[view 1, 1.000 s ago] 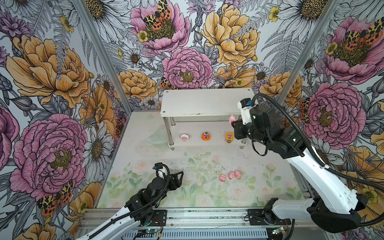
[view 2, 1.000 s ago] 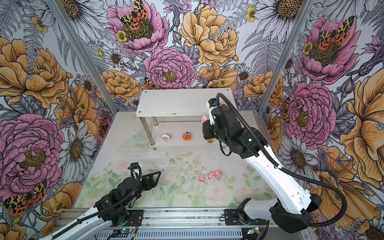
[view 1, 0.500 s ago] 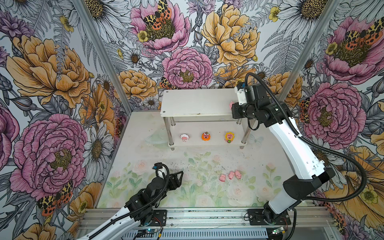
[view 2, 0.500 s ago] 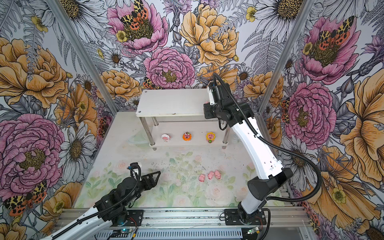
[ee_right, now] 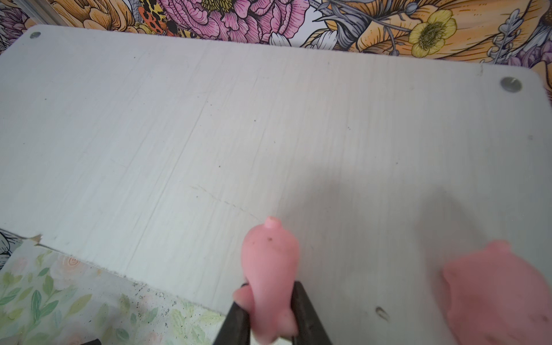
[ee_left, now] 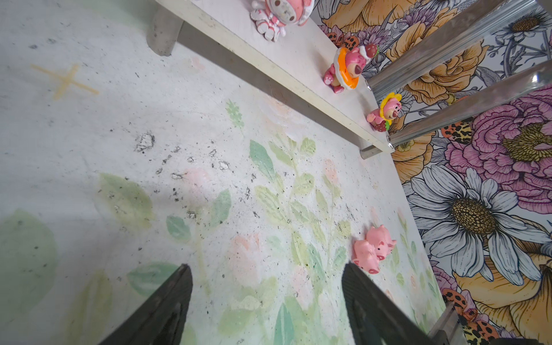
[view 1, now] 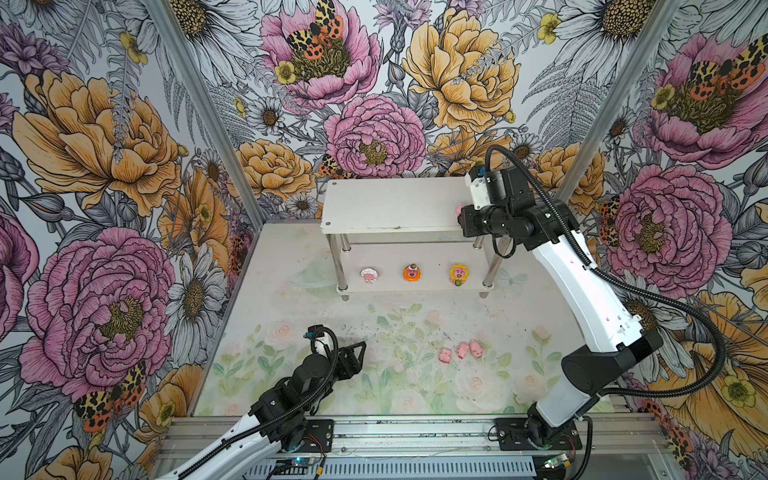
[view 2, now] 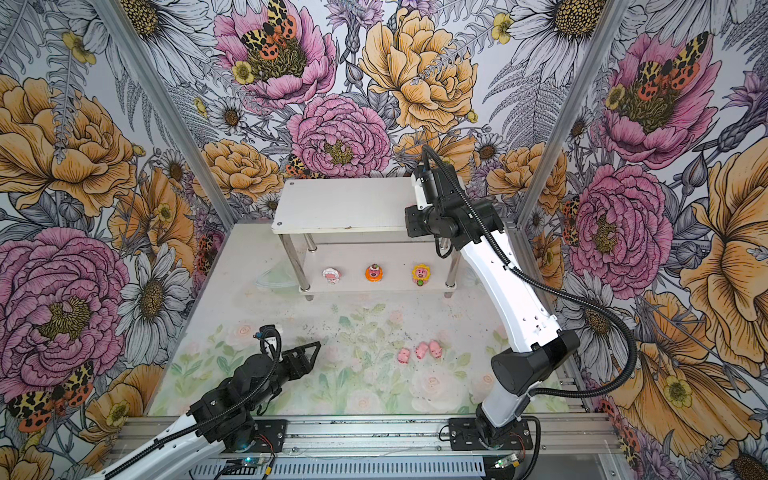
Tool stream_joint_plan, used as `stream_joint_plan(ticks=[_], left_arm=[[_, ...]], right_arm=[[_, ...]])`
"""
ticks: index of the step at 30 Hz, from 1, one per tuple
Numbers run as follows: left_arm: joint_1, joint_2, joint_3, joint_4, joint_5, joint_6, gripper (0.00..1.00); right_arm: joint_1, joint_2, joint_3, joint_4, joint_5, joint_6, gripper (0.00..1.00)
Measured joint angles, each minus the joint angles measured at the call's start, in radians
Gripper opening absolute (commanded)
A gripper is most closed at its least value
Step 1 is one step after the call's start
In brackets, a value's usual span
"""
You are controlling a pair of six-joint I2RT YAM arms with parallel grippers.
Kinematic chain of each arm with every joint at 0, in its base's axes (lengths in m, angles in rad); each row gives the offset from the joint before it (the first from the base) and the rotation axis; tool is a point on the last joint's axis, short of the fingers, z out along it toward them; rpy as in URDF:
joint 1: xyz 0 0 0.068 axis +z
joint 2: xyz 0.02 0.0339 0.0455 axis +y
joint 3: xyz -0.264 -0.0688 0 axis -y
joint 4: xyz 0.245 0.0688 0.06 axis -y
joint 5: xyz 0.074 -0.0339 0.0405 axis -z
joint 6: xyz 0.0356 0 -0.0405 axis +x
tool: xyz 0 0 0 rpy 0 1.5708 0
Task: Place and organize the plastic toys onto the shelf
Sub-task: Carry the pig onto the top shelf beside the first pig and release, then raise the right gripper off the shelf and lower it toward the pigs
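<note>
Placing step: the shelf (view 1: 395, 208) sat upper centre in both top views. Right gripper (ee_right: 270, 286) was at its top tier's right end, jaws snug on a pig (ee_right: 270, 260), second pig (ee_right: 495, 292) just beside. Left gripper (ee_left: 265, 265) hung wide and empty, lower left. Next probably: release, back off, fetch the floor pigs (view 1: 460, 351), lower centre.

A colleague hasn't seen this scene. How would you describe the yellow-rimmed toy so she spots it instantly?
Find the white shelf at the back wall; three round toys stand in a row on its lower tier. The yellow-rimmed toy is at the row's right end in both top views. Unlike the orange-rimmed toy beside it and the white-rimmed toy, its rim is yellow petals.
</note>
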Motion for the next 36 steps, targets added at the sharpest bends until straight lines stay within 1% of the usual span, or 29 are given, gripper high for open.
stream_joint_plan(ticks=[3, 11, 17, 26, 31, 34, 36], left_arm=[[0.0, 0.0, 0.0, 0.0, 0.0, 0.0, 0.81], [0.001, 0.0, 0.0, 0.0, 0.0, 0.0, 0.81], [0.001, 0.0, 0.0, 0.0, 0.0, 0.0, 0.81], [0.001, -0.006, 0.0, 0.0, 0.0, 0.0, 0.82], [0.006, -0.006, 0.0, -0.001, 0.0, 0.001, 0.82], [0.007, -0.006, 0.0, -0.001, 0.001, 0.004, 0.82], [0.01, -0.006, 0.0, -0.001, 0.013, 0.008, 0.81]], right_arm=[[-0.002, 0.007, 0.004, 0.001, 0.003, 0.002, 0.33], [-0.003, 0.029, 0.03, 0.001, 0.004, 0.001, 0.43], [-0.005, 0.039, 0.043, 0.0, 0.009, 0.001, 0.55], [-0.005, 0.031, 0.047, -0.002, 0.003, 0.003, 0.61], [-0.005, -0.042, 0.026, -0.016, -0.006, 0.004, 0.6], [0.01, -0.153, -0.061, -0.016, -0.006, 0.011, 0.6], [0.033, -0.258, -0.157, -0.016, 0.013, 0.016, 0.58]])
